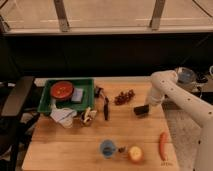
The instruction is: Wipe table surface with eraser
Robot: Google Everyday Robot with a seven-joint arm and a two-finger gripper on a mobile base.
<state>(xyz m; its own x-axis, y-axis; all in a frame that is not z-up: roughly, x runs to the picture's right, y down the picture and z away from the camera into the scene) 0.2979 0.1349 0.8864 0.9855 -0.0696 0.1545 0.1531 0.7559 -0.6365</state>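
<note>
- Far left of the bench [60, 150]: a green tray [48, 104] holds a red bowl [62, 90] and a grey-blue sponge block [77, 94]; a crumpled white cloth [63, 116] lies at the tray's front edge.
- Centre-left: a long black-handled tool [106, 109] lies roughly front to back; just left of it sits a small pale object that I cannot identify.
- Centre: a cluster of dark red fruit [124, 96] sits toward the back; a blue cup [107, 148] and an apple [135, 154] stand near the front edge.
- Centre-right: the eraser [141, 110] is on the table surface, right of the fruit, its long axis running roughly left to right with a slight tilt.
- The gripper [148, 106] is directly over the eraser's right end, at the tip of the single white arm [172, 90], which reaches in from the right.
- State of the jaws: cannot tell; contact with the eraser looks likely, but a grip cannot be confirmed.
- Key relation: the eraser lies at the jaws and extends to their left, with bare wood to its front and left. Judgement: a wiping stroke would sweep that way.
- Right front: a carrot [162, 145] lies well apart from the eraser.
</note>
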